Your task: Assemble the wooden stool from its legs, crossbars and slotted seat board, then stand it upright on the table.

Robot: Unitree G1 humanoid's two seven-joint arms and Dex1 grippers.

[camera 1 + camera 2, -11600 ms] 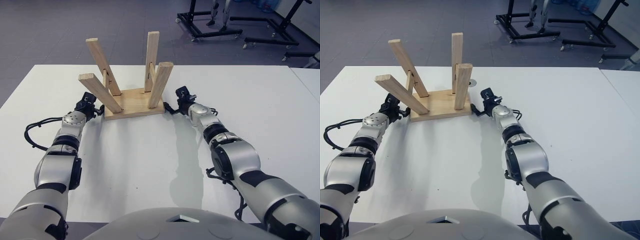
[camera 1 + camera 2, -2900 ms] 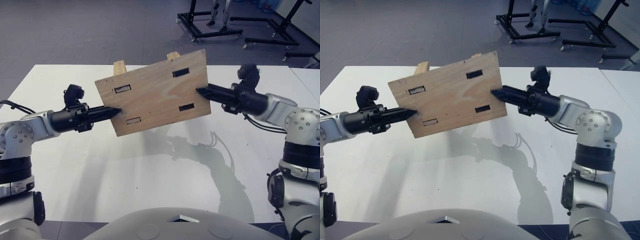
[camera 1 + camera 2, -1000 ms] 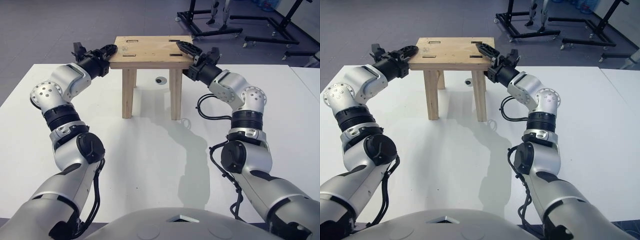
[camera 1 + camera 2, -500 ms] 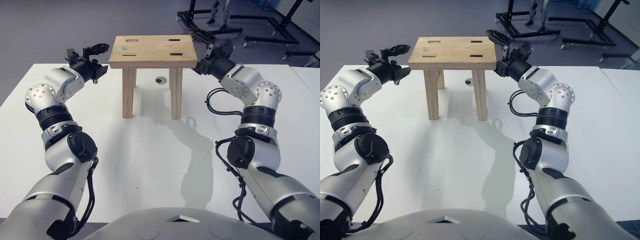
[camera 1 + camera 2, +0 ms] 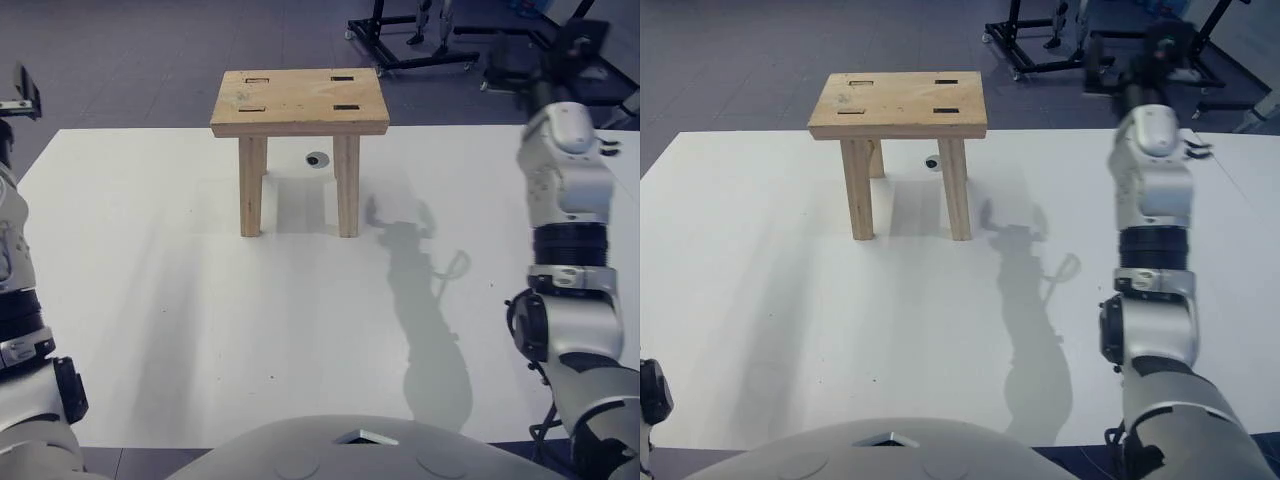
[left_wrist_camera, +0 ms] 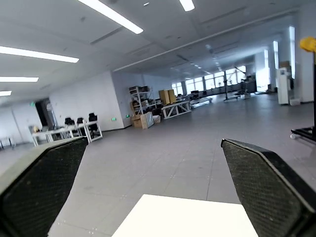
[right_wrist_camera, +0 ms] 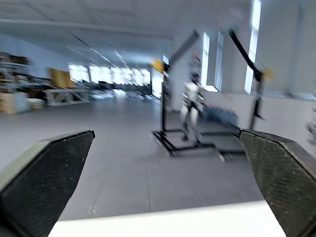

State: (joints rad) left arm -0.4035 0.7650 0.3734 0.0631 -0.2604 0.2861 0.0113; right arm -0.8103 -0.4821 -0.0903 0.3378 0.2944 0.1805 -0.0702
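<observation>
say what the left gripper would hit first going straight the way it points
Probably nothing near: the left gripper points over the table edge at open floor, though depth is unclear.

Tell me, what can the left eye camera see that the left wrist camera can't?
Left eye view: the finished wooden stool standing upright on the white table, with a small dark round thing on the table behind its legs.
Left wrist view: the left fingers, spread wide apart with nothing between them, plus long ceiling lights and far windows.
Both: the white table, just a corner of it in the wrist view, and the grey floor.
</observation>
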